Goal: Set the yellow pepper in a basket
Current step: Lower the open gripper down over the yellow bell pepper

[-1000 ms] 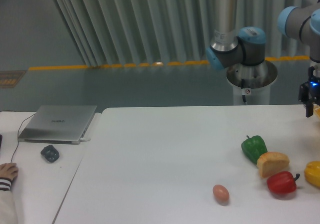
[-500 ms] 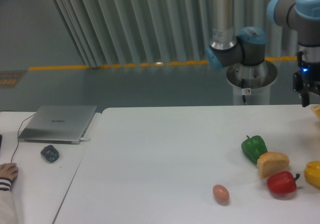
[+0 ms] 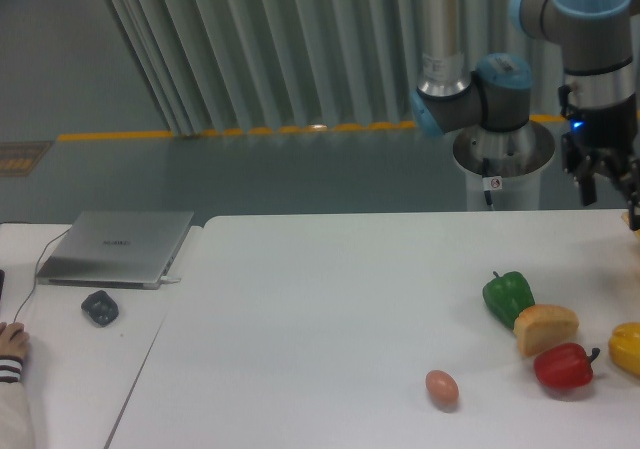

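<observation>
The yellow pepper (image 3: pixel 627 348) lies at the right edge of the white table, partly cut off by the frame, just right of the red pepper (image 3: pixel 564 366). My gripper (image 3: pixel 610 195) hangs above the table's far right side, well above and behind the yellow pepper. Its two dark fingers are apart and hold nothing. No basket shows clearly; a small yellow-orange bit sits at the right frame edge near the gripper.
A green pepper (image 3: pixel 508 296), a tan bread roll (image 3: pixel 545 327) and a brown egg (image 3: pixel 441 387) lie on the table (image 3: pixel 330 309). A laptop (image 3: pixel 118 246) and a dark mouse (image 3: pixel 99 307) sit on the left table, with a person's hand (image 3: pixel 12 347) at the left edge.
My gripper has moved left and up, from the right frame edge to fuller view. The person's hand has drawn back a little. The vegetables have not moved.
</observation>
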{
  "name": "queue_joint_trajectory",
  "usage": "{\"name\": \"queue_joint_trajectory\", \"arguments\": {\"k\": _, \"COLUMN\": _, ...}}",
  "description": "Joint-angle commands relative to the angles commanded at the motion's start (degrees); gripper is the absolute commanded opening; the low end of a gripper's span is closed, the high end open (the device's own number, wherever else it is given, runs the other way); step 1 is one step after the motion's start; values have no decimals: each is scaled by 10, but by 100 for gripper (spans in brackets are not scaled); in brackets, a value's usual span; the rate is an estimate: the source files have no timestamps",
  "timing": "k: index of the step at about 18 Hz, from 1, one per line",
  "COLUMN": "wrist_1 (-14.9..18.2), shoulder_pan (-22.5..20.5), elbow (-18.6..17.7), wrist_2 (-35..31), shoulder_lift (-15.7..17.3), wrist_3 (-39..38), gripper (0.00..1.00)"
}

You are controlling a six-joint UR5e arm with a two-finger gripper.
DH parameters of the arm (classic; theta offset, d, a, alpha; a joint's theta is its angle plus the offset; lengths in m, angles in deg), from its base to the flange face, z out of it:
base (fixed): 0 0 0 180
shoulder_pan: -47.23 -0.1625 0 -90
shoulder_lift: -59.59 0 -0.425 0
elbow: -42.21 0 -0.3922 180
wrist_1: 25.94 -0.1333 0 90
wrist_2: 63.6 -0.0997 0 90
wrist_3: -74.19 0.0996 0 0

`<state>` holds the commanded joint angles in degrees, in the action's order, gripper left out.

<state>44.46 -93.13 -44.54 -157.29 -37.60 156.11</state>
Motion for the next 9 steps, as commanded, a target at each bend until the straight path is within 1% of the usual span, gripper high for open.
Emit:
{"name": "queue_joint_trajectory", "arguments": {"k": 2, "wrist_1": -5, "shoulder_pan": 1, "elbow": 4, "wrist_2": -4, "shoulder_lift": -9, "wrist_3": 17, "gripper": 100}}
{"name": "queue_joint_trajectory", "arguments": {"k": 3, "wrist_1": -5, "shoulder_pan": 2, "elbow": 6, "wrist_2": -3, "shoulder_lift": -16, "wrist_3": 44, "gripper": 100}}
{"name": "queue_joint_trajectory", "arguments": {"k": 5, "wrist_1": -4, "shoulder_pan": 2, "elbow": 28, "wrist_2": -4, "shoulder_lift": -41, "wrist_3": 117, "gripper": 100}}
{"name": "queue_joint_trajectory", "arguments": {"k": 6, "wrist_1": -4, "shoulder_pan": -2, "elbow": 36, "wrist_2": -3, "shoulder_lift": -48, "wrist_3": 153, "gripper": 100}}
{"name": "queue_joint_trajectory", "arguments": {"k": 8, "wrist_1": -4, "shoulder_pan": -2, "elbow": 19, "wrist_2": 0, "shoulder_lift": -48, "wrist_3": 208, "gripper": 100}}
{"name": "queue_joint_trajectory", "arguments": {"k": 9, "wrist_1": -13, "shoulder_pan": -2, "elbow": 14, "wrist_2": 0, "shoulder_lift": -48, "wrist_3": 220, "gripper": 100}}
